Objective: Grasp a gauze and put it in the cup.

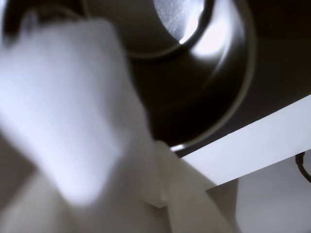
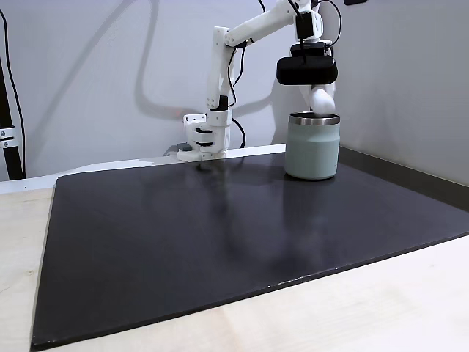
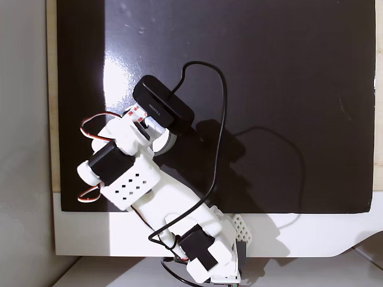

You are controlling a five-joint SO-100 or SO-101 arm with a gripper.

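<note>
- My gripper (image 2: 323,103) hangs just above the cup (image 2: 313,147), upper right of a fixed view.
- Whether my fingers are parted or clamped, I cannot tell.
- The cup's steel interior (image 1: 194,73) fills the wrist view's top.

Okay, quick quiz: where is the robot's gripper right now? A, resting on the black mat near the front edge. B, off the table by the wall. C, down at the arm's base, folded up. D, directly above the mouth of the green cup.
D: in a fixed view the gripper hangs right over the steel rim of the cup, with something white at its tip.
</note>
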